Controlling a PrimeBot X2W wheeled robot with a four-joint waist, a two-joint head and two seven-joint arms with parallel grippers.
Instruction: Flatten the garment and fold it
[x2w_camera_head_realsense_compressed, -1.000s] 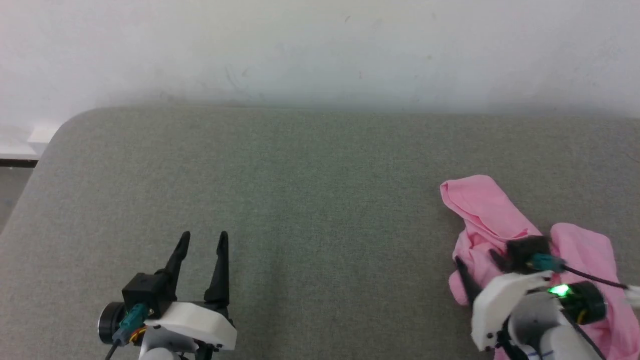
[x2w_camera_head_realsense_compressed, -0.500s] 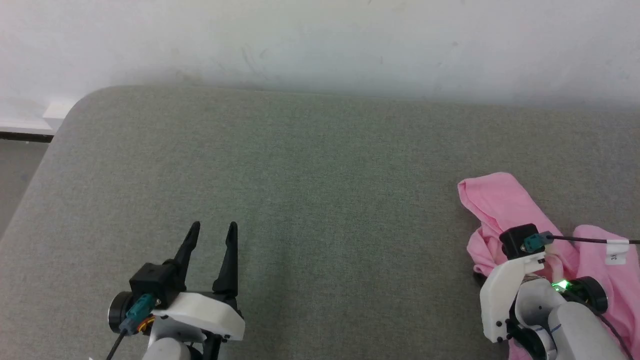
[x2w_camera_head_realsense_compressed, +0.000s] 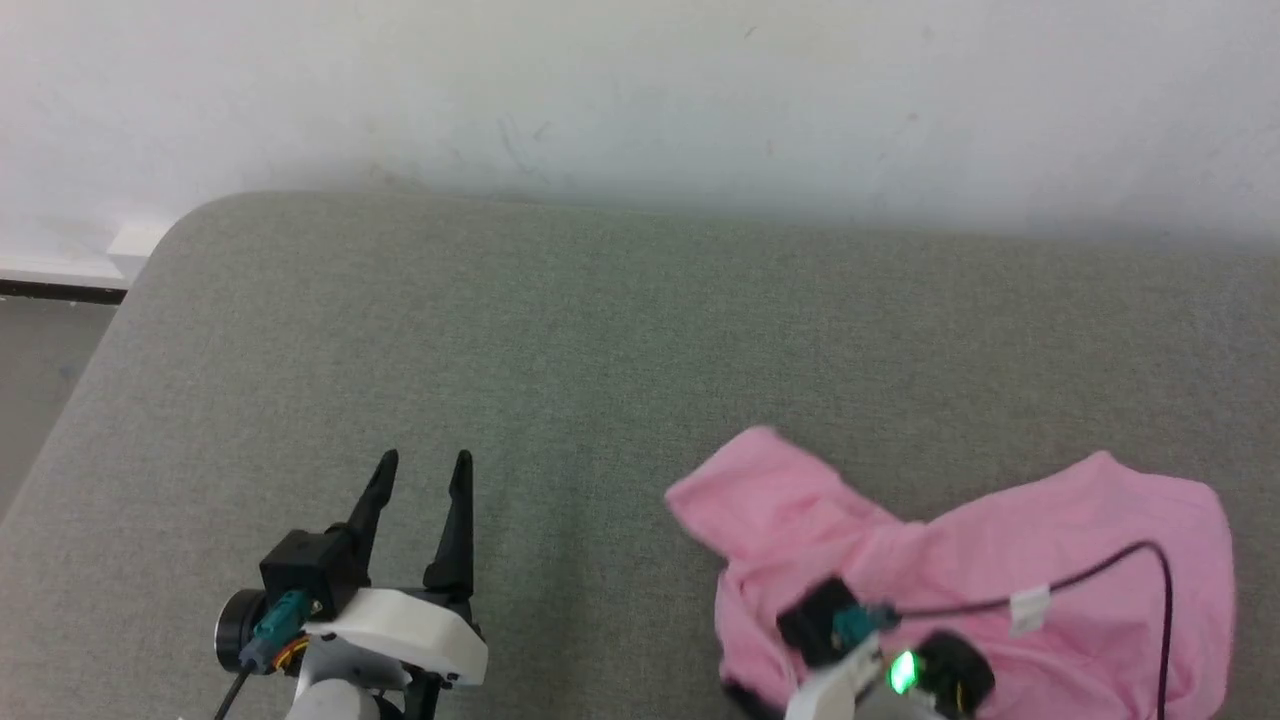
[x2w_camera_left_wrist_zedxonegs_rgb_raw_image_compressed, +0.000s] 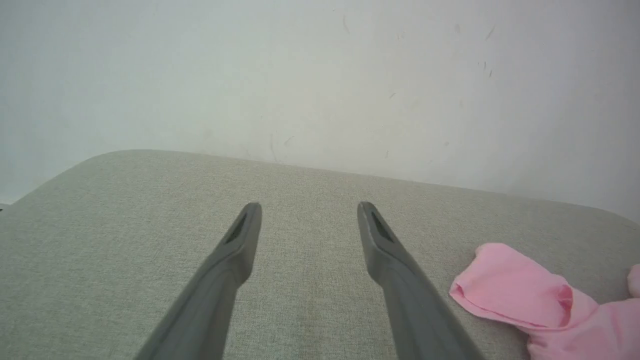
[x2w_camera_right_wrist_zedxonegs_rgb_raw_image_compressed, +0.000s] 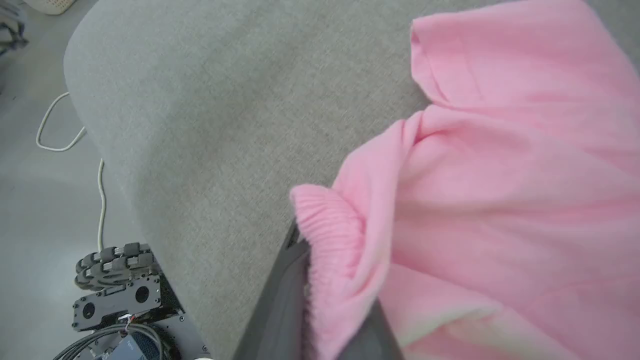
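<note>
The pink shorts (x2w_camera_head_realsense_compressed: 1000, 560) lie spread on the grey cushioned surface at the lower right of the head view, one leg pointing left. The left wrist view shows that leg (x2w_camera_left_wrist_zedxonegs_rgb_raw_image_compressed: 515, 295) at its right edge. My right gripper (x2w_camera_right_wrist_zedxonegs_rgb_raw_image_compressed: 330, 280) is shut on the gathered waistband (x2w_camera_right_wrist_zedxonegs_rgb_raw_image_compressed: 325, 220), with the pink cloth (x2w_camera_right_wrist_zedxonegs_rgb_raw_image_compressed: 500, 175) fanning out beyond it. In the head view its wrist (x2w_camera_head_realsense_compressed: 880, 670) sits over the shorts' near edge and hides most of the fingers. My left gripper (x2w_camera_head_realsense_compressed: 425, 460) rests open at the lower left, well apart from the shorts, nothing between its fingers (x2w_camera_left_wrist_zedxonegs_rgb_raw_image_compressed: 240, 250). The sewn-in label is hidden.
The grey surface (x2w_camera_head_realsense_compressed: 600, 350) runs back to a white wall (x2w_camera_head_realsense_compressed: 640, 90) and rounds off at its far left corner (x2w_camera_head_realsense_compressed: 170, 230). A black cable (x2w_camera_head_realsense_compressed: 1100, 565) with a white tag crosses over the shorts. My wheeled base (x2w_camera_right_wrist_zedxonegs_rgb_raw_image_compressed: 115, 290) and a white cord (x2w_camera_right_wrist_zedxonegs_rgb_raw_image_compressed: 60, 130) are on the floor beside the surface.
The right gripper closed on the waistband and pulled the shorts left toward the middle, and they now lie wider. The camera shifted a little. The left gripper stayed open in place.
</note>
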